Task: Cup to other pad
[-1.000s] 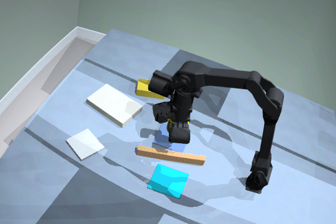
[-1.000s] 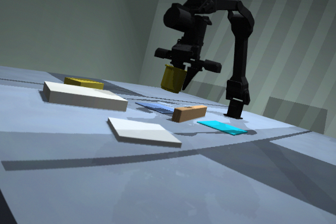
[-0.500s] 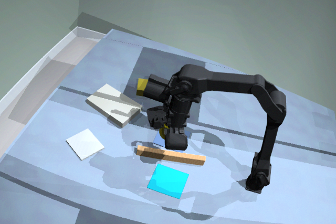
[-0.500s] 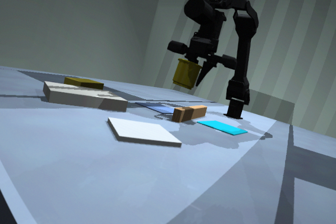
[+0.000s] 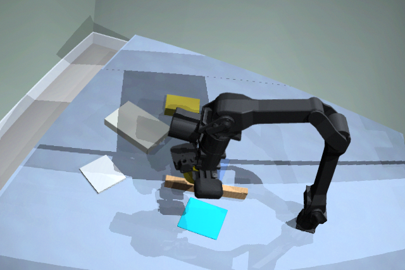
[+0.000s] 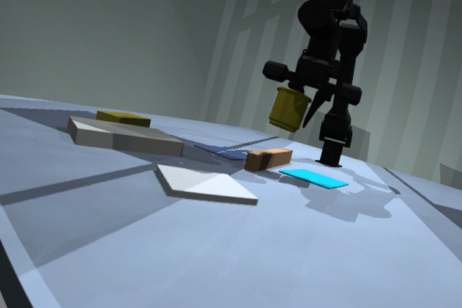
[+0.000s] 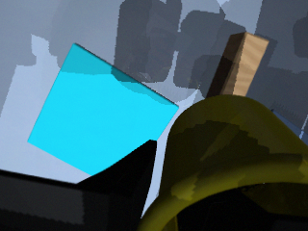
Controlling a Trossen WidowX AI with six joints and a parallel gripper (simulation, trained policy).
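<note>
Exterior view: yellow cup (image 6: 289, 109) (image 7: 217, 130) held aloft, tilted.
My end effector (image 6: 302, 110) grips its wall, above the worktop (image 6: 208, 244) near the wooden bar (image 6: 268, 159) (image 5: 235, 191) (image 7: 243, 64); cyan pad (image 5: 202, 218) (image 6: 314, 178) (image 7: 101, 111) bare, marbles not visible to me.

Lab-like robot test area; black arm (image 5: 281, 110) (image 6: 350, 42) on blue tabletop (image 5: 326, 205) (image 6: 224, 252); plain walls.

A matte-black robot arm (image 5: 281, 110) (image 6: 323, 42), with chunky rounded joints, slim links and dark, tapering fingers (image 6: 315, 109) (no bright trim that I can make out), black down to its foot.
</note>
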